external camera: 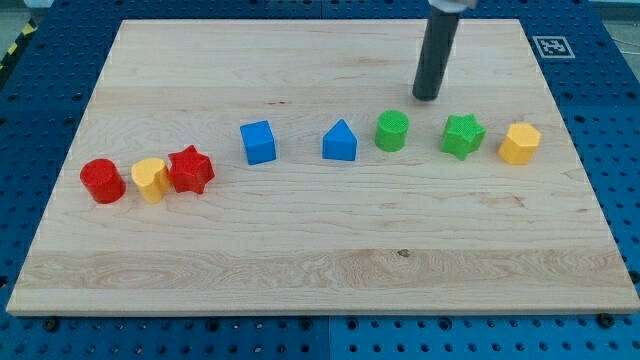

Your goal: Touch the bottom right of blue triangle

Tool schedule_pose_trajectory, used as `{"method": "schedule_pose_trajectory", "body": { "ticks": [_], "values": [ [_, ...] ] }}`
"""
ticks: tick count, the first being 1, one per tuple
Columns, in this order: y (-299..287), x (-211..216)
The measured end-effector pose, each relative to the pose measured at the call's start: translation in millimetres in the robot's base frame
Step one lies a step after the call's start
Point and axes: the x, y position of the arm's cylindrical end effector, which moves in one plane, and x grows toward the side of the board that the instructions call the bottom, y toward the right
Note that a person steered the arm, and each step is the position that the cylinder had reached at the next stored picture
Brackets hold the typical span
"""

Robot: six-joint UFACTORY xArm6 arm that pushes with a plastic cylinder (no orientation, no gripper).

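Blue triangle [340, 141] sits mid-counter [300, 260], blue cube [258, 142] to view's left, green cylinder [392, 131] just beside on view's right. Tool is a bare rod, no jaws to open or close; my tip [427, 97] rests above-right of cylinder. Straight approach risks knocking the cylinder into the triangle; overshoot shoves the triangle leftward.

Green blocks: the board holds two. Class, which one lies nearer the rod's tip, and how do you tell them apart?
The green cylinder, just below-left of my tip. The green star sits farther to the view's right.
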Motion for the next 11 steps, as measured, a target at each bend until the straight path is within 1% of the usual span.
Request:
{"method": "schedule_pose_trajectory", "body": {
  "ticks": [1,3,4,5,6,7,9,11],
  "values": [
    [1.4,30.2],
    [2.8,47.2],
    [-1.0,85.5],
    [-5.2,77.5],
    [-44.6,92.9],
    [-68.1,94.1],
    [-87.2,94.2],
    [-86.7,93.8]
  ]
}}
